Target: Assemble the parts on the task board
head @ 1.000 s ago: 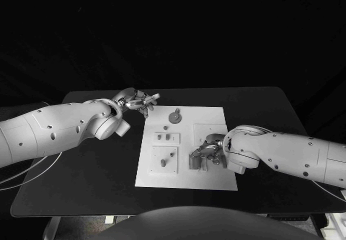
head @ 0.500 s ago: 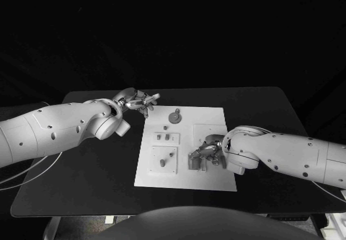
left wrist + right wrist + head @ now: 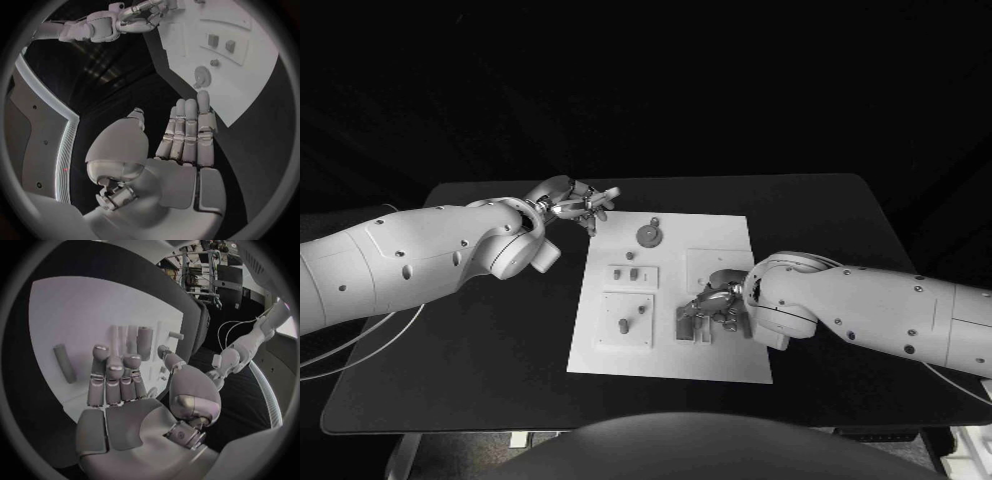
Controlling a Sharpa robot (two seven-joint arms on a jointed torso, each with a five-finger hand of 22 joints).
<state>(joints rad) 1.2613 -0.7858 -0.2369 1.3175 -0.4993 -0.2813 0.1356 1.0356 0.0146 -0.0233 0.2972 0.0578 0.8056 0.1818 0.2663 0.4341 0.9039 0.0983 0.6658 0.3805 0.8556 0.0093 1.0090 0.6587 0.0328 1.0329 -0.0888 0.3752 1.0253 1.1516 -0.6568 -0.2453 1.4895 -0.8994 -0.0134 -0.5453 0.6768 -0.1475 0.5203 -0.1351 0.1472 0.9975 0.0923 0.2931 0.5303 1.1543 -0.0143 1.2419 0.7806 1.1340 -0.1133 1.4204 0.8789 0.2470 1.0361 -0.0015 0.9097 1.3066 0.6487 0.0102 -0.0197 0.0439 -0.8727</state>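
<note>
Barely anything moves here: our right hand [image 3: 711, 308] keeps hovering, fingers apart and empty, over the white rectangular task board [image 3: 733, 365], inching nearer; left hand [image 3: 574, 203] stays spread.

A matte black rectangular table [image 3: 473, 350] carries one flat white rectangular task board [image 3: 733, 365], lying at its centre, long side running twelve to six o'clock.

We see a black table [image 3: 473, 330] with rounded corners against an unlit black background. In the right wrist view, shelving with equipment [image 3: 209, 270] stands at the far side of the room, with dark monitors [image 3: 230, 277] beside it. In the left wrist view, a pale curved strip [image 3: 62, 145] borders a grey surface.
</note>
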